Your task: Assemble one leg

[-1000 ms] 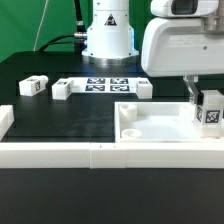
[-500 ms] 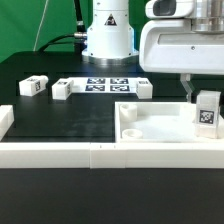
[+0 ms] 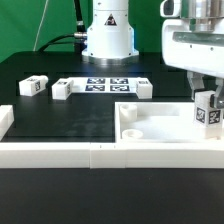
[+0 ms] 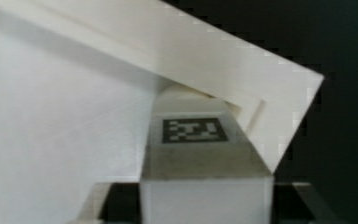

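My gripper (image 3: 207, 103) is shut on a leg (image 3: 211, 113), a small white block with a black-and-white tag. It holds the leg upright at the right corner of the large white recessed panel (image 3: 160, 127), in the exterior view's right. Whether the leg touches the panel I cannot tell. In the wrist view the leg (image 4: 197, 150) sits between the dark fingers (image 4: 123, 200), with the panel (image 4: 69, 110) behind it. Three more legs lie at the back: two (image 3: 34, 86) (image 3: 64, 89) in the exterior view's left and one (image 3: 144, 88) near the middle.
The marker board (image 3: 108, 84) lies at the back by the robot base (image 3: 107, 35). A long white rail (image 3: 60, 153) runs along the front and joins the panel. A short white piece (image 3: 5, 120) stands at the exterior view's left edge.
The gripper housing has shifted toward the exterior view's right and a little up. The held leg has stayed at the panel's right corner, barely moving.
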Available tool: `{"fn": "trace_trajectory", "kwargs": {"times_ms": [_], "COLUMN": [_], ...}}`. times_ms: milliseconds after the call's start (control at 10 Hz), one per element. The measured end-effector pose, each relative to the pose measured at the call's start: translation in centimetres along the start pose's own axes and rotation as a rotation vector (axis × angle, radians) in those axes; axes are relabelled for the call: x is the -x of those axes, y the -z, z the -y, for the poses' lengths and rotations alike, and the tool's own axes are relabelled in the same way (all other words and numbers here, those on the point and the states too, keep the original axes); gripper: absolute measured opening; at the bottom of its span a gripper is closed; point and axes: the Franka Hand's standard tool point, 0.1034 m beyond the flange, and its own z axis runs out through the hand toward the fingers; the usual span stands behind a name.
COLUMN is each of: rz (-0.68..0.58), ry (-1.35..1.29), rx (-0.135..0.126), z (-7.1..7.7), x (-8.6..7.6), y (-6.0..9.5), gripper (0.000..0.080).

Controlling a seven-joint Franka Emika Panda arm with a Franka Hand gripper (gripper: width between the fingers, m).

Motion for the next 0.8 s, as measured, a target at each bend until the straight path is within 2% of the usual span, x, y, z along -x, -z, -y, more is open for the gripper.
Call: {"fn": "trace_trajectory", "kwargs": {"times_ms": [400, 500, 600, 700, 800], "rz": [0.026, 0.026, 0.026, 0.026, 0.026], "ry": [-0.244, -0.219, -0.214, -0.166, -0.127], "rx": [-0.003, -0.003, -0.003, -0.004, -0.005], "z": [-0.03, -0.05, -0.05, -0.05, -0.02], "x": [0.04, 0.06, 0.08, 0.07, 0.03], "y": [-0.01, -0.07, -0.07, -0.08, -0.06], "gripper": [0.0294, 0.0294, 0.0468, 0.0585, 0.0585]}}
